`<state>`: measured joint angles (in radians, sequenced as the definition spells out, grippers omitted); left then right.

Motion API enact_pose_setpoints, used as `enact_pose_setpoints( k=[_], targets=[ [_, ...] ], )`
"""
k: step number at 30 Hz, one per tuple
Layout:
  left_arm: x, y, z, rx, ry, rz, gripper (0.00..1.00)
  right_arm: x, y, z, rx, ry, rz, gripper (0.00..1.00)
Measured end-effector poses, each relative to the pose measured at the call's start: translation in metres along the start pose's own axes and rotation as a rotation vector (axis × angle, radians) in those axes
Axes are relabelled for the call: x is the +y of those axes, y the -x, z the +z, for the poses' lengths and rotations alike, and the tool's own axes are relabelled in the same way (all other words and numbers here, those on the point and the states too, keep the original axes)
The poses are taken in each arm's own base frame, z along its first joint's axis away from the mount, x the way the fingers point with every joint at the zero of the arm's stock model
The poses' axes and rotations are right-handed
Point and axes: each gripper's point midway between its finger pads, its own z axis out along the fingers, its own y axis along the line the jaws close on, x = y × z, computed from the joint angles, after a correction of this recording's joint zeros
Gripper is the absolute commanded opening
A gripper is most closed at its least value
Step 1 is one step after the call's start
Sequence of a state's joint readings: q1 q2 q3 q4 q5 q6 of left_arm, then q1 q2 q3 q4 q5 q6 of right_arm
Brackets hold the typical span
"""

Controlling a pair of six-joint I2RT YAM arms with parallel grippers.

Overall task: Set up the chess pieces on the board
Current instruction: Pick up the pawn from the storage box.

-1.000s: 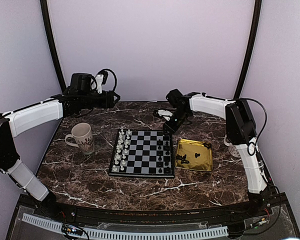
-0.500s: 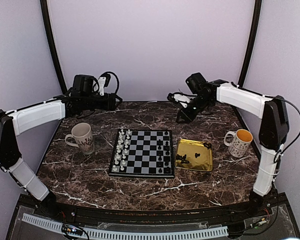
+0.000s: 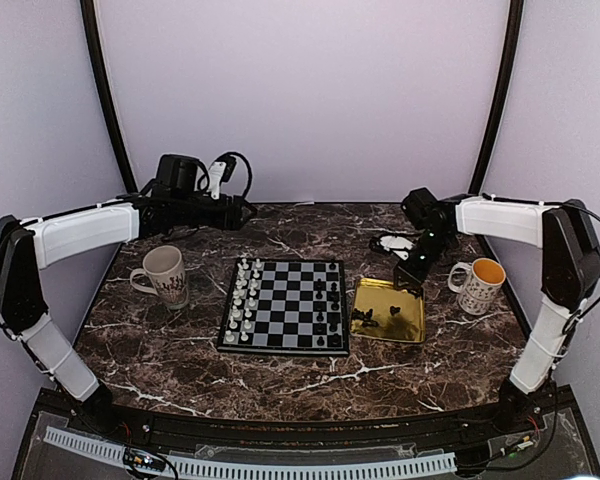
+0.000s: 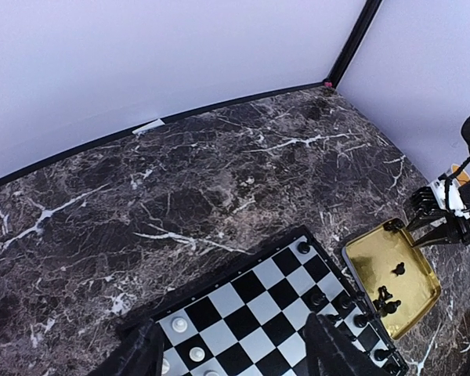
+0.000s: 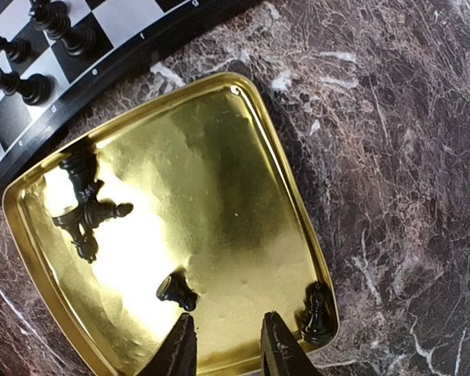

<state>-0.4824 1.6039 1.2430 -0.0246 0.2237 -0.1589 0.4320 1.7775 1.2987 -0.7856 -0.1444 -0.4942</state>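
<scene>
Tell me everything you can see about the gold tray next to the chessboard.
The gold tray is a shiny, mirror-like rectangle, metal by its look, with rounded corners and a low raised rim. It lies flat on the dark marble table, just right of the board. A few black chess pieces are in it: a cluster near the board side, one apart that seems tipped over, and one lying in a corner. The open right end effector hovers above one edge.

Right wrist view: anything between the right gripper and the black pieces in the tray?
Nothing visible. The open right gripper hangs over the gold tray's rim; a lying piece is just ahead, another in the corner.
</scene>
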Motion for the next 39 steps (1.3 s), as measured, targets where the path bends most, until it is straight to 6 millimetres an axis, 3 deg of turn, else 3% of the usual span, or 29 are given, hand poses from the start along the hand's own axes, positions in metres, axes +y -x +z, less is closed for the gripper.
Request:
enact_pose_setpoints(
  k=[5,12,16,22,30,39],
  targets=[
    [-0.03,-0.014,0.01,0.041,-0.058,0.088,0.63,-0.001,-0.012,-0.001,0.011,-0.008,-0.003,0.29],
    [-0.114,-0.051,0.029,0.123,-0.225,0.266,0.59,-0.034,-0.023,-0.031,-0.13,-0.025,0.162,0.32],
    [-0.16,-0.076,0.054,0.185,-0.304,0.343,0.59,-0.046,-0.035,-0.054,-0.238,-0.047,0.246,0.35],
    [-0.216,-0.099,0.097,0.234,-0.379,0.422,0.59,-0.037,-0.033,-0.061,-0.32,-0.029,0.272,0.36],
    [-0.253,-0.126,0.153,0.256,-0.396,0.493,0.59,-0.039,-0.023,-0.081,-0.41,-0.077,0.267,0.37],
    [-0.259,-0.158,0.197,0.289,-0.391,0.51,0.6,-0.039,-0.028,-0.08,-0.413,-0.087,0.273,0.37]
  ],
)
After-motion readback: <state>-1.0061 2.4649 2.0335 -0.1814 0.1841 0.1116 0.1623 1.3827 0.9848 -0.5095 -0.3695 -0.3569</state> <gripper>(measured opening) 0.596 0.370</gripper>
